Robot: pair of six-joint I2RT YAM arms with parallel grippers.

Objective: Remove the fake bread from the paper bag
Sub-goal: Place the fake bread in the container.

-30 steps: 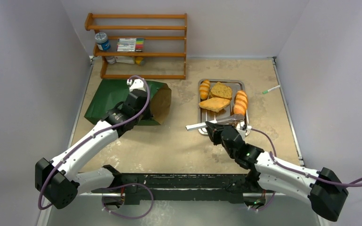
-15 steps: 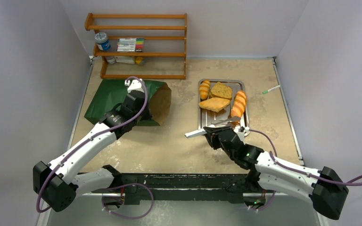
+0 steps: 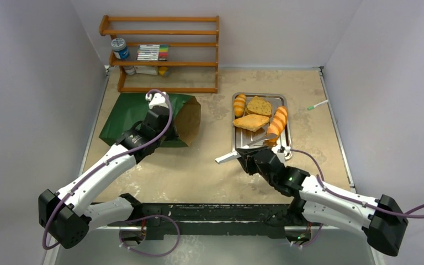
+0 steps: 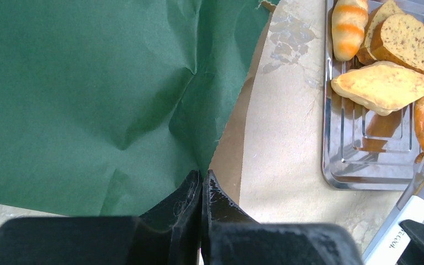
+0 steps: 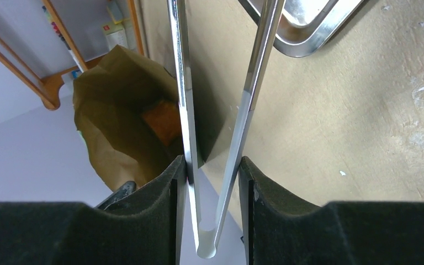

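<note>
The dark green paper bag (image 3: pixel 135 116) lies on its side, its brown mouth (image 3: pixel 190 121) facing right. My left gripper (image 3: pixel 170 126) is shut on the bag's edge at the mouth (image 4: pixel 201 176). My right gripper (image 3: pixel 249 158) is partly open around the metal tongs (image 3: pixel 237 153), whose tips lie by the baguette (image 3: pixel 277 122). The silver tray (image 3: pixel 280 99) holds the striped roll (image 3: pixel 239 104), brown slice (image 3: pixel 259 105), toast (image 3: pixel 251 121) and baguette. In the right wrist view the tongs (image 5: pixel 185 99) sit between my fingers (image 5: pixel 212 165), and an orange-brown piece (image 5: pixel 163 121) shows inside the bag (image 5: pixel 105 127).
A wooden shelf (image 3: pixel 163 52) with a can and markers stands at the back behind the bag. A white and green pen (image 3: pixel 318 104) lies right of the tray. Walls close in both sides. The tray's corner (image 5: pixel 303 27) shows in the right wrist view.
My right gripper and the tongs have shifted slightly toward the front and turned, the tips drawing back from the baguette. The baguette now lies more tilted on the tray. My left gripper has barely moved.
</note>
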